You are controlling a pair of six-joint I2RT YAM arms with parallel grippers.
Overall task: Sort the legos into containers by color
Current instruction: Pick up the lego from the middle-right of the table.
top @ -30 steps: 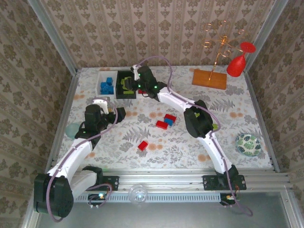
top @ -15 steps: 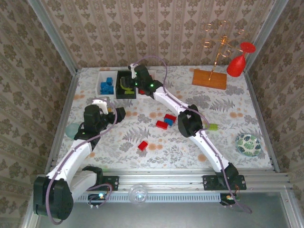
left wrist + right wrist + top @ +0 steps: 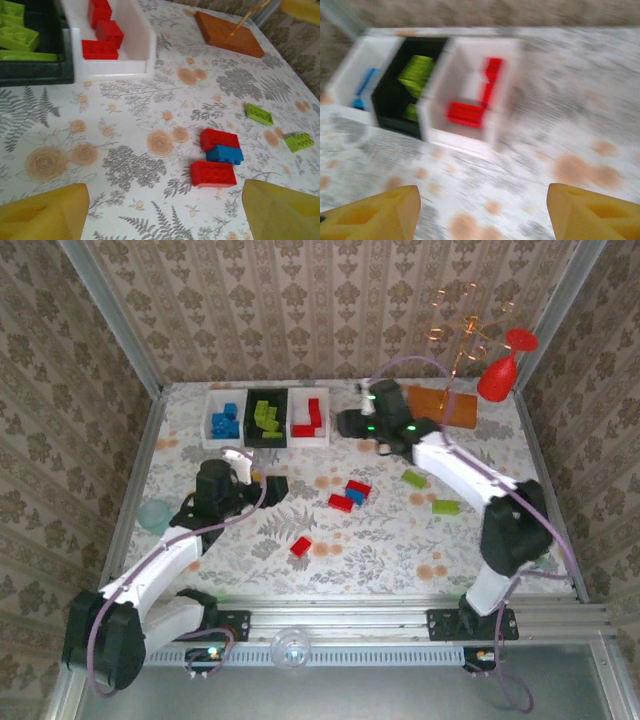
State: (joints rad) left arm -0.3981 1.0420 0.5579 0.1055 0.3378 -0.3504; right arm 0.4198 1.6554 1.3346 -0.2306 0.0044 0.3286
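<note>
Three bins stand in a row at the back: a white bin (image 3: pixel 225 420) with blue legos, a black bin (image 3: pixel 265 418) with lime legos, a white bin (image 3: pixel 309 418) with red legos (image 3: pixel 102 37). Loose on the table lie two red bricks (image 3: pixel 341 502) (image 3: pixel 358 487) with a blue brick (image 3: pixel 354 496) between them, another red brick (image 3: pixel 300 546), and two lime bricks (image 3: pixel 413 478) (image 3: pixel 446 506). My left gripper (image 3: pixel 278 486) (image 3: pixel 165 210) hovers open, left of the red-and-blue cluster (image 3: pixel 224 154). My right gripper (image 3: pixel 345 423) (image 3: pixel 482 210) is open and empty, just right of the red bin (image 3: pixel 470 100); its view is blurred.
A wooden base (image 3: pixel 441 406) with a wire stand and a red wine glass (image 3: pixel 502 365) stand at the back right. A teal cup (image 3: pixel 153 514) sits by the left wall. A patterned round object (image 3: pixel 522 543) lies at the right edge. Walls close in three sides.
My right arm has swung from over the black bin to the right of the red bin, uncovering the bins and a lime brick. My left gripper has shifted slightly right.
</note>
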